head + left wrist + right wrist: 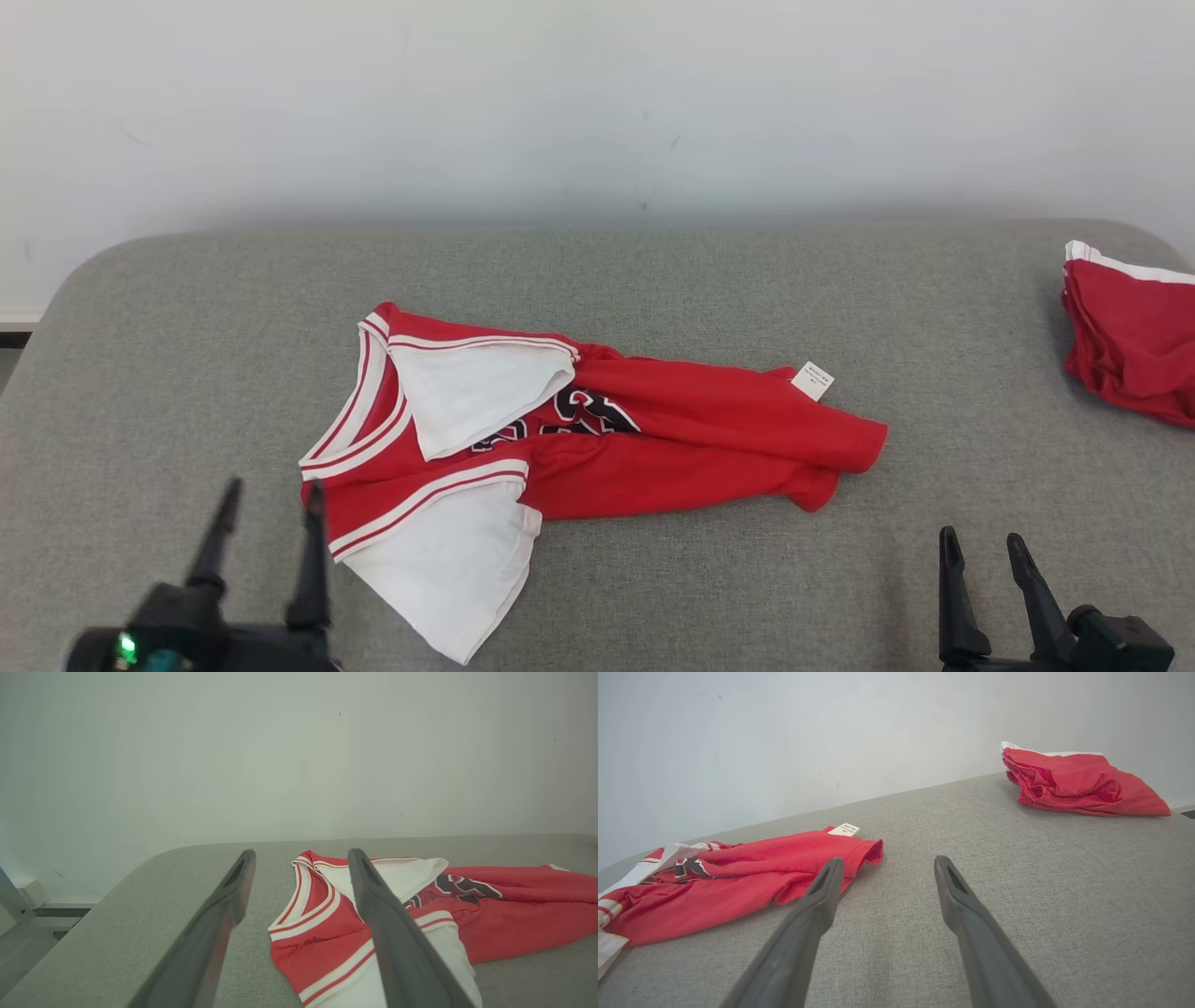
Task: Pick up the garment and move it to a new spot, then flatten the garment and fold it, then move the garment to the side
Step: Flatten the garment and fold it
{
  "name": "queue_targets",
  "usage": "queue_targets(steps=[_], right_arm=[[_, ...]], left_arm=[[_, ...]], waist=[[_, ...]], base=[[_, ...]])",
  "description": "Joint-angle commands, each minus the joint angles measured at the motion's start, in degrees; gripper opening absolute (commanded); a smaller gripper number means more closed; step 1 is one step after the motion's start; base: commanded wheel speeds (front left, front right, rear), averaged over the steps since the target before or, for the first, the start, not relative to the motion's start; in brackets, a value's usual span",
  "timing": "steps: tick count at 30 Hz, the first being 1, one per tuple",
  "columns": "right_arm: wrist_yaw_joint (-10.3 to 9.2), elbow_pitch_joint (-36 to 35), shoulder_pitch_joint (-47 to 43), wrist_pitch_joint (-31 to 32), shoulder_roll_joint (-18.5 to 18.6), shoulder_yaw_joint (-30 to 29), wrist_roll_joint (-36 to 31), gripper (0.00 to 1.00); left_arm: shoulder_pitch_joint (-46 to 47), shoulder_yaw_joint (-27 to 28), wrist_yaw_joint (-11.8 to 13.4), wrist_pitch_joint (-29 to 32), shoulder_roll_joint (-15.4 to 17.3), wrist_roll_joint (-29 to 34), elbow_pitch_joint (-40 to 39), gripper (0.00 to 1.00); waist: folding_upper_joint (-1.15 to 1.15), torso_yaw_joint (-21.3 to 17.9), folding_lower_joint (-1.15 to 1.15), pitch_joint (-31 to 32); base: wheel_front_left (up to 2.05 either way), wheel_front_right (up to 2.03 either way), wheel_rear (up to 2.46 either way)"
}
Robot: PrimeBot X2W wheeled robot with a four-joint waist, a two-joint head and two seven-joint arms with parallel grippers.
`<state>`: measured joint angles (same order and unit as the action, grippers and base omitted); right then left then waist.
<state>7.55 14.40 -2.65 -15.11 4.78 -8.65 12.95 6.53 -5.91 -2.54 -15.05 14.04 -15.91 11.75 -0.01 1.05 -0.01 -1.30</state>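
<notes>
The garment point(644, 439) is a red jersey with white-and-red trim, white sleeves and dark print, lying crumpled in the middle of the grey padded table point(653, 280), neck end to the left, hem with a white tag to the right. In the left wrist view the garment point(327, 933) lies just beyond the fingers; in the right wrist view the garment point(752, 877) is at the left. My left gripper point(271, 490) hovers open at the lower left, its right finger close to the collar. My right gripper point(982, 541) is open at the lower right, apart from the hem.
A second red garment point(1130, 345) with a white edge lies bunched at the table's far right, also the red bundle point(1073, 784) in the right wrist view. A pale wall point(597, 103) stands behind the table. Bare grey surface point(1041, 882) stretches between the two garments.
</notes>
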Motion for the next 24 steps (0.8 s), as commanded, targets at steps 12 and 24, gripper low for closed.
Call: queue_targets(steps=[12,24], right_arm=[[-0.15,-0.3,0.6,0.0,0.0,0.1,0.0,1.0],[-0.15,-0.5,1.6,0.0,0.3,-0.1,-0.1,1.0]], left_arm=[[-4.0,-8.1,-2.8,-0.2,-5.2,2.5,6.7,1.0],[-1.9,-11.5,-3.8,-0.2,-7.1,5.0,17.8,1.0]], waist=[[0.01,-0.8,0.01,-1.9],[0.01,-2.5,0.01,-4.1]], base=[[0.0,0.0,0.0],[0.0,0.0,0.0]])
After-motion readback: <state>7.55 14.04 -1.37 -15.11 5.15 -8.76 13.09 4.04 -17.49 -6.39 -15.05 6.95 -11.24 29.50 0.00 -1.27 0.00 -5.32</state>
